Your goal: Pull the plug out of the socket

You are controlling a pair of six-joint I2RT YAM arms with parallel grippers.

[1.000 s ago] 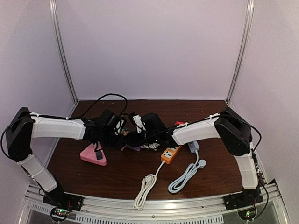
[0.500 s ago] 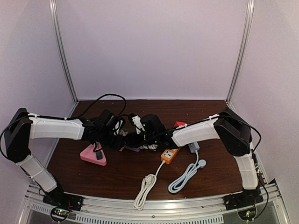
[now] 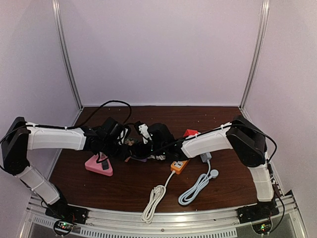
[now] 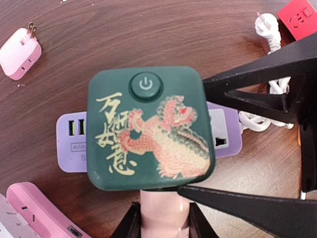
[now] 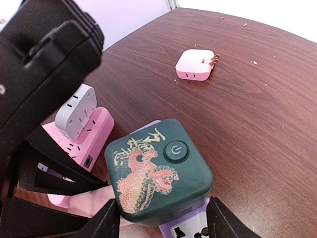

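Observation:
A dark green cube socket point(image 4: 148, 129) with a dragon print and a power button is held above a purple power strip point(image 4: 72, 144). A pale pink plug point(image 4: 161, 213) sticks out of the cube's side. My left gripper point(image 4: 161, 223) is shut on that plug. In the right wrist view the green cube socket point(image 5: 158, 168) lies between the jaws of my right gripper point(image 5: 163, 220), which are closed against its two sides, with the pink plug point(image 5: 89, 201) off to the left. In the top view both grippers meet mid-table, left gripper point(image 3: 130, 148) against right gripper point(image 3: 143, 151).
A pink triangular socket point(image 3: 96, 166) lies front left with a white adapter point(image 5: 74, 106) on it. An orange strip point(image 3: 181, 163), a coiled white cable point(image 3: 153, 196) and a pale blue cable point(image 3: 198, 186) lie front right. A small pink adapter point(image 4: 20, 52) and a red socket point(image 4: 297, 17) lie nearby.
Both arms have shifted slightly, the left one moving a little to the left. Both grips look the same.

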